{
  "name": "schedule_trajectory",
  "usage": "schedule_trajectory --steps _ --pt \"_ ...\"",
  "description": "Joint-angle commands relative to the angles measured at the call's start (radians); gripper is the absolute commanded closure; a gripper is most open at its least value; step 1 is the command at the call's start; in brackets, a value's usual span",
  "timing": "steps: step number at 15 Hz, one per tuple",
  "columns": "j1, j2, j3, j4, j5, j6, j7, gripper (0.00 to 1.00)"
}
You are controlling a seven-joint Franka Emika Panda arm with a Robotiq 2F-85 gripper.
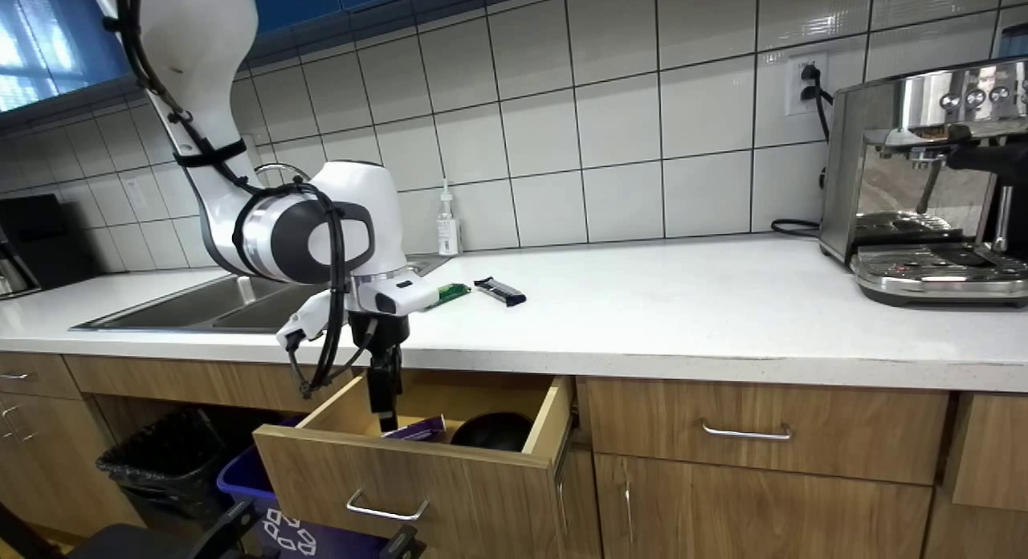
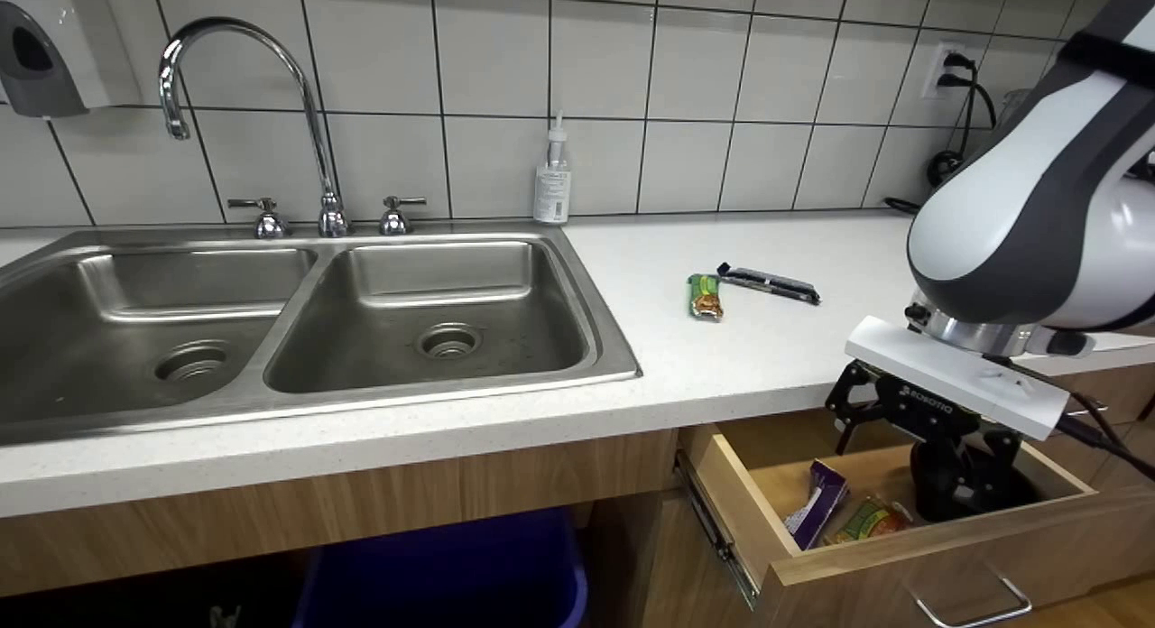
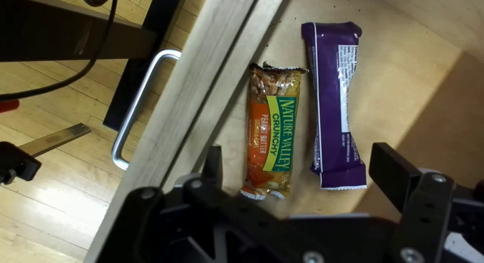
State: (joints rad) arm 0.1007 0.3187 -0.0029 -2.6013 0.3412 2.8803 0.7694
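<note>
Pale tiles point(image 1: 618, 125) rose behind a white counter point(image 1: 683, 302), and beneath it a wooden drawer point(image 1: 466, 479) stood pulled out. Over that drawer the gripper point(image 3: 297, 168) pointed down, its fingers point(image 3: 393, 174) spread well apart. With the wrist view read as a clock face centred on the gap between them, a granola bar point(image 3: 272, 130) lay toward eleven o'clock and a purple bar point(image 3: 336, 104) toward one, close beside each other on the drawer floor. Only that view made the granola bar's peanut butter lettering point(image 3: 263, 134) readable. An exterior view showed a coffee machine point(image 1: 895, 185) toward three o'clock and, toward six, a black bowl point(image 1: 494, 432) in the drawer, with the purple bar showing past the drawer's front edge. Most of the sink point(image 2: 606, 339) came into an exterior view toward nine o'clock, its tap point(image 2: 333, 218) nearer ten; there the gripper overlapped the bowl's dark shape, so whether they touched could not be told. Both exterior views showed a green bar point(image 2: 706, 297) and a dark bar point(image 2: 770, 284) on the counter, the green one partly hidden behind the arm point(image 1: 365, 189) in an exterior view.
</note>
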Motion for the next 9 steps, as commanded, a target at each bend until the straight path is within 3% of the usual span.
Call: schedule_trajectory --steps 1,9 --pt "0.006 -0.054 -0.002 -0.020 -0.010 -0.010 -0.016 0.00" --pt "0.005 -0.149 0.008 -0.052 -0.021 -0.041 -0.058 0.00"
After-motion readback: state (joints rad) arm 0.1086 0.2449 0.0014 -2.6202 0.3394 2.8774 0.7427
